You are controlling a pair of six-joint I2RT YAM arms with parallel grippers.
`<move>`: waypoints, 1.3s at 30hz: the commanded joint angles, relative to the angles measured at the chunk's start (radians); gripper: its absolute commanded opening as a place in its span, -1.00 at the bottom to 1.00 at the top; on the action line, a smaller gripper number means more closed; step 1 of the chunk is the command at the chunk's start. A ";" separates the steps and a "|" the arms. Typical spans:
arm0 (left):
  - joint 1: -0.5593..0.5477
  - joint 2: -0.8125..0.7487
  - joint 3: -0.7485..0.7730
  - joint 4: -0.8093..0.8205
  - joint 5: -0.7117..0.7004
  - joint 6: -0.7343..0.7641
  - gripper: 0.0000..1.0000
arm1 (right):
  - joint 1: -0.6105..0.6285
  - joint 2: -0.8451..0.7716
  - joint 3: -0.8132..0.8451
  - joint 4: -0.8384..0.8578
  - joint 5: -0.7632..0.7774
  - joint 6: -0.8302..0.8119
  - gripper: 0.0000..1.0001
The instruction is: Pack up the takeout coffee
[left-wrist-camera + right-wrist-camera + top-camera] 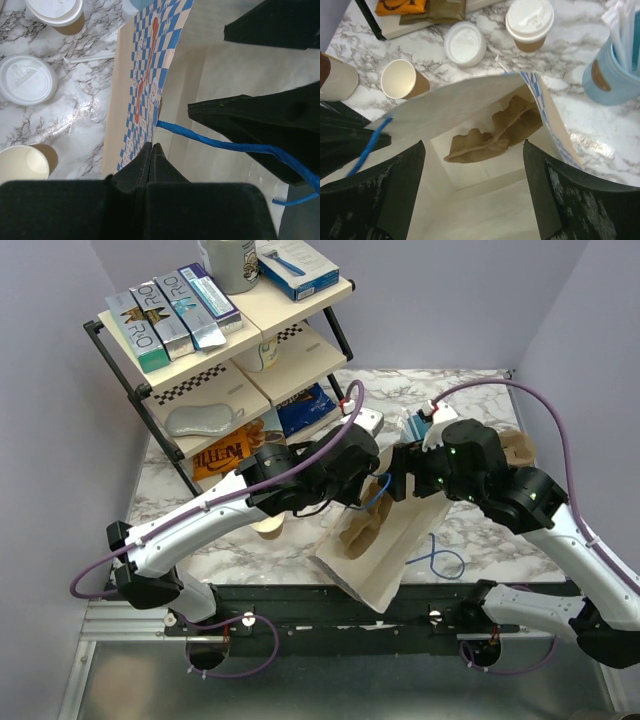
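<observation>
Right wrist: paper bag (470, 95) mouth gaping, takeout coffee (530, 22) upright on desk (580, 37) beyond it.
L hand (152, 150) pinches bag rim tight; R hand (474, 147) spread wide, holding nothing, above opening.

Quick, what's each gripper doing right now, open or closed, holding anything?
Left gripper: jaws closed, pinching the rim of the paper bag.
Right gripper: jaws open over the bag's mouth, holding nothing.
</observation>
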State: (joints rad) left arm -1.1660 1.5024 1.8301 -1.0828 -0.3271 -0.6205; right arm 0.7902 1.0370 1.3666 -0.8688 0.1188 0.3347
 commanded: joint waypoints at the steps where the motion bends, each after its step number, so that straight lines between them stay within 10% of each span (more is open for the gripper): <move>1: 0.032 -0.024 -0.017 0.040 0.003 -0.073 -1.00 | 0.001 -0.041 -0.087 -0.033 0.042 0.148 0.69; 39: 0.078 -0.087 -0.229 0.412 -0.080 -0.329 -1.00 | 0.083 0.113 -0.058 0.033 0.397 0.273 0.37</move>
State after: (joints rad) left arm -1.0985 1.4464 1.6302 -0.7544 -0.4187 -0.9535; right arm 0.8673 1.0996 1.3258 -0.8169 0.4683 0.5499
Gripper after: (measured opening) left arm 0.008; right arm 0.688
